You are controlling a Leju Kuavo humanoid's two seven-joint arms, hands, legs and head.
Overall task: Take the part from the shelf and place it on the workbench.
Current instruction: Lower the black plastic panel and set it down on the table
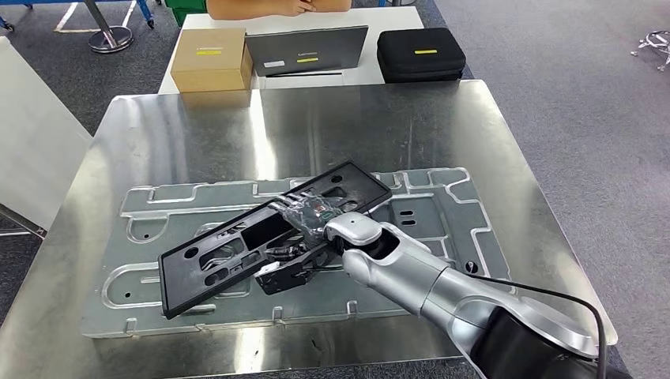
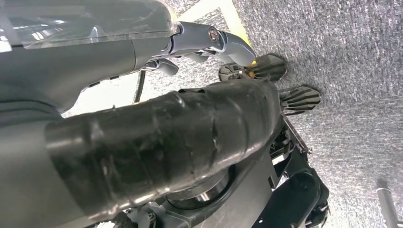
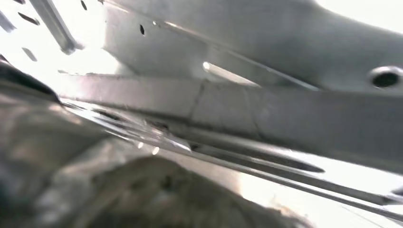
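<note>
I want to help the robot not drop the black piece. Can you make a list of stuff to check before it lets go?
1. Black part over the metal plate on the workbench: ok.
2. Part lying flat: not ok, it looks tilted.
3. Right hand gripping the part: ok.
4. Left hand away from the table: ok, hanging above the floor.
5. Cardboard box, laptop and black case out of the way: ok.

Beyond the steel bench stands a white table (image 1: pixel 399 17) bearing three things in a row. A tan cardboard box (image 1: pixel 210 59) sits just beside a flat grey laptop-like case (image 1: pixel 312 49), and a black zipped fabric case (image 1: pixel 419 54) lies near it. A person's forearms (image 1: pixel 276 7) rest on the table's far edge. Grey carpet (image 1: pixel 569 95) covers the floor.
</note>
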